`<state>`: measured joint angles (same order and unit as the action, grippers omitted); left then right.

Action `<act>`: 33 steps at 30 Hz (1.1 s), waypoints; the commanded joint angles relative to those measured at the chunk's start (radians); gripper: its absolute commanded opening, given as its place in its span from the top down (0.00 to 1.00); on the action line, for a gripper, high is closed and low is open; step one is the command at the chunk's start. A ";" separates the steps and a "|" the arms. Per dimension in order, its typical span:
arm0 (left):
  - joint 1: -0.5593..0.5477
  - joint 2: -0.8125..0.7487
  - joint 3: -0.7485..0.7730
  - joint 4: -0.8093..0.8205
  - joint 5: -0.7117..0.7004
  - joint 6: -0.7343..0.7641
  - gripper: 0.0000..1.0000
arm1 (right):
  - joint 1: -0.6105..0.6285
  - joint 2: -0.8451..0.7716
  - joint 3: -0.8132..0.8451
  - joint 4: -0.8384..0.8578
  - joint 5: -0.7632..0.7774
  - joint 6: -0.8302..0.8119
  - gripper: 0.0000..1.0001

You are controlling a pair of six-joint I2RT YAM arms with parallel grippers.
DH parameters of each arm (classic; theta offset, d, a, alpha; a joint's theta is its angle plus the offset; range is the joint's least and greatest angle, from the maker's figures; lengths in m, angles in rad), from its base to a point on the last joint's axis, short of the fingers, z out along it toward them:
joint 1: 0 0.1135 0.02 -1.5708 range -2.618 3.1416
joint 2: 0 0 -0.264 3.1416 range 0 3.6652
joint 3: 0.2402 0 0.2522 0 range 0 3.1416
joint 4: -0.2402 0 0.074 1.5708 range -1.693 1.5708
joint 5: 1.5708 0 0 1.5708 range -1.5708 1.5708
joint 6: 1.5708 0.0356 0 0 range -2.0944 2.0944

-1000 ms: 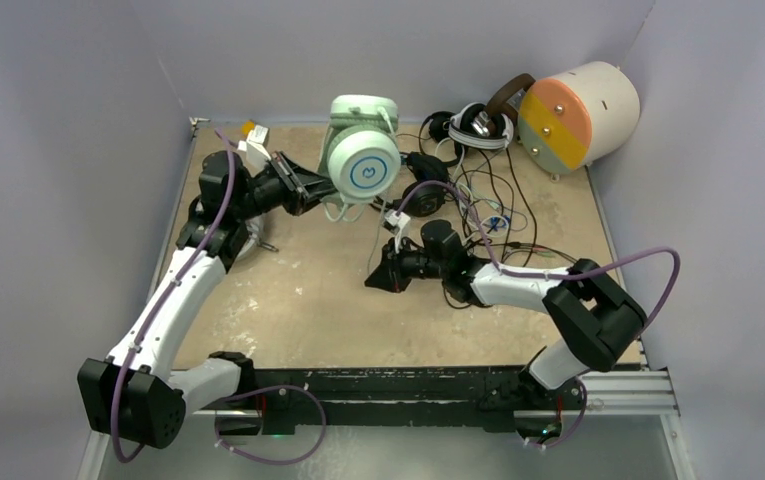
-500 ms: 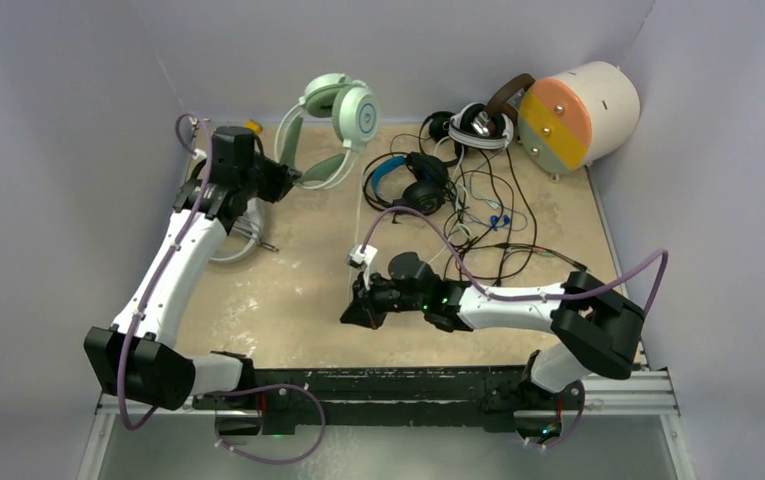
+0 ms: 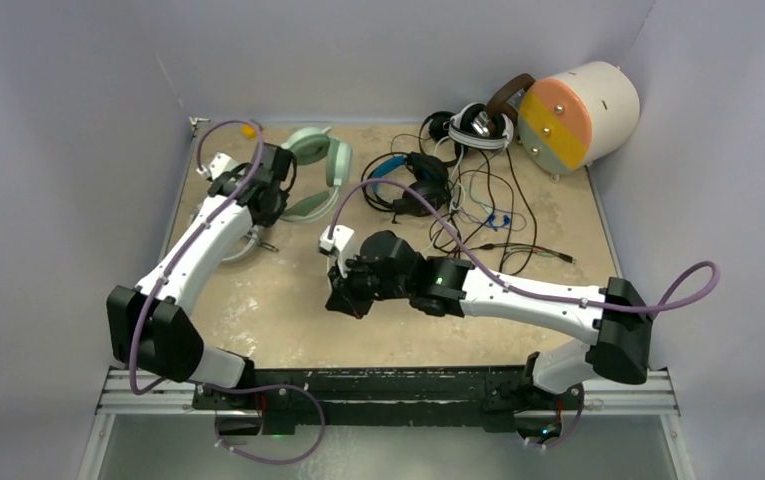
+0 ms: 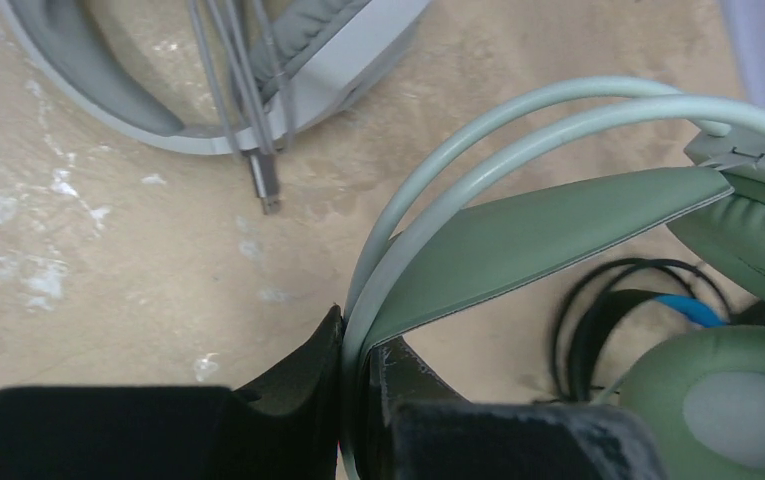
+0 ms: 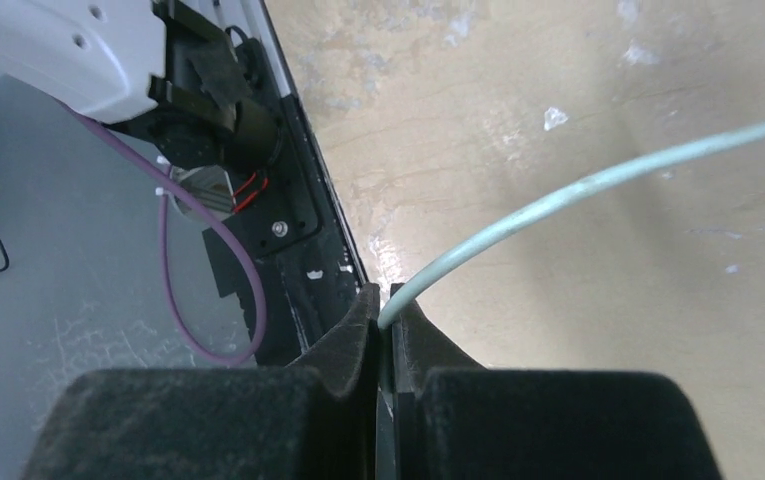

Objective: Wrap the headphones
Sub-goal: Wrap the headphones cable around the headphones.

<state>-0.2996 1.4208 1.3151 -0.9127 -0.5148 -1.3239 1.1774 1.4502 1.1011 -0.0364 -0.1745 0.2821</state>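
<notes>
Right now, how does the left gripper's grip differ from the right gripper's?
The left gripper is shut on the wire headband of the mint-green headset, whereas the right gripper pinches only a single thin pale-green cable. In the top view, the left gripper is at the far left of the table, and the right gripper is nearer the middle and the front edge. Both are closed on what they hold.

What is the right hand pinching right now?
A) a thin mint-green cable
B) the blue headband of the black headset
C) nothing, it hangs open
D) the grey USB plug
A: the right wrist view shows the right hand shut on a thin mint-green cable, which comes out between its fingertips and leads away to the upper right.
</notes>
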 commanded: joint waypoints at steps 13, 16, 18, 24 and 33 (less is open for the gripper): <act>-0.287 -0.042 -0.157 0.327 -0.292 0.524 1.00 | -0.117 -0.131 0.437 -0.626 0.376 -0.177 1.00; -0.340 -0.039 -0.169 0.346 -0.309 0.649 1.00 | -0.218 -0.175 0.437 -0.635 0.344 -0.183 1.00; -0.381 -0.044 -0.188 0.384 -0.291 0.748 1.00 | -0.260 -0.190 0.439 -0.637 0.351 -0.196 0.99; -0.461 -0.064 -0.186 0.414 0.026 0.978 1.00 | -0.325 -0.172 0.446 -0.634 0.387 -0.226 0.96; -0.470 -0.185 -0.162 0.276 0.242 1.090 1.00 | -0.495 -0.093 0.413 -0.595 0.382 -0.210 0.94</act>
<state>-0.7727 1.3418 1.1145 -0.6052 -0.4004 -0.3103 0.7452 1.3342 1.5051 -0.6796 0.1883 0.0818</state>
